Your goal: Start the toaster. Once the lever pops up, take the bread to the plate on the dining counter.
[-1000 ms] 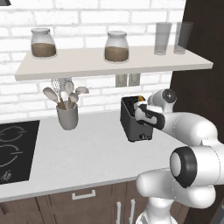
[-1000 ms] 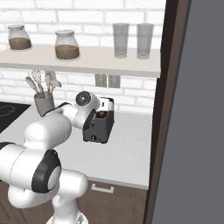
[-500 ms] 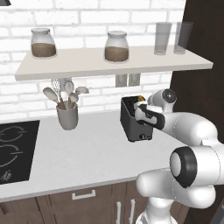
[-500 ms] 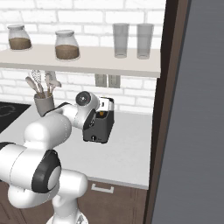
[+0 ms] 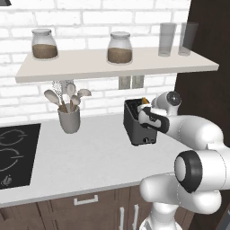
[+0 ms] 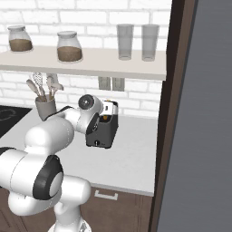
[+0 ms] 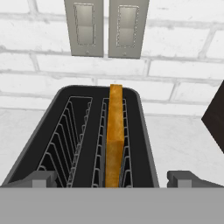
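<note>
Now, worktop (image 5: 90, 161): wide bare white stretch left of the toaster; dark cabinet edge close on its right.
Toaster (image 5: 137, 126): near the brick wall, under the shelf (image 5: 112, 65).
Bread (image 7: 114, 135): golden, upright in the right-hand slot.
Gripper (image 7: 111, 178): above the toaster, fingers spread wide, holding nothing.

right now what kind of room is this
A kitchen, by the look of it: a toaster with bread in one slot sits on a white counter, beside a black hob and a crock of utensils.
</note>
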You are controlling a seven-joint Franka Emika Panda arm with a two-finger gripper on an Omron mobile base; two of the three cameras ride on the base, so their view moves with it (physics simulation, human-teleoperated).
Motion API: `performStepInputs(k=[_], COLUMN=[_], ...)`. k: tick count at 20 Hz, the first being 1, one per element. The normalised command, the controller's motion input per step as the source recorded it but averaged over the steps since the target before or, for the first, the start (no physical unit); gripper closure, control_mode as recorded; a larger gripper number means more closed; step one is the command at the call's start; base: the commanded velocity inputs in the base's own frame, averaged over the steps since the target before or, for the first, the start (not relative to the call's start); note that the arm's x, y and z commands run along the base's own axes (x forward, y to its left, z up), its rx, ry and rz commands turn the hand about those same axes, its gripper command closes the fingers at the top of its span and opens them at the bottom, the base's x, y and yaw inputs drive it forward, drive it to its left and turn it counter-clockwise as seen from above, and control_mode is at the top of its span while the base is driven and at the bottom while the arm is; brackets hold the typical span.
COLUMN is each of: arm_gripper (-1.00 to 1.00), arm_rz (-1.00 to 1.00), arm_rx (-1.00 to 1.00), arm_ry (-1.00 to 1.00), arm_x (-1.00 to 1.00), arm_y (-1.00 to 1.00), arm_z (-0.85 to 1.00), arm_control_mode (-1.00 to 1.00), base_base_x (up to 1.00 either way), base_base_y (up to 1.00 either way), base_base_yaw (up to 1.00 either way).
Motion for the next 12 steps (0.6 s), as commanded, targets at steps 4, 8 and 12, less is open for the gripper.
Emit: performStepInputs(k=[4, 8, 12], arm_gripper=[-1.0, -1.0, -1.0], arm_rz=[0.0, 0.0, 0.0], arm_rx=[0.0, 0.0, 0.0], arm_ry=[0.0, 0.0, 0.0], arm_x=[0.0, 0.0, 0.0], arm_y=[0.0, 0.0, 0.0], arm_z=[0.0, 0.0, 0.0], arm_control_mode=[-1.0, -1.0, -1.0], base_base_x=[0.0, 0.0, 0.0], base_base_y=[0.0, 0.0, 0.0], base_base_yaw=[0.0, 0.0, 0.0])
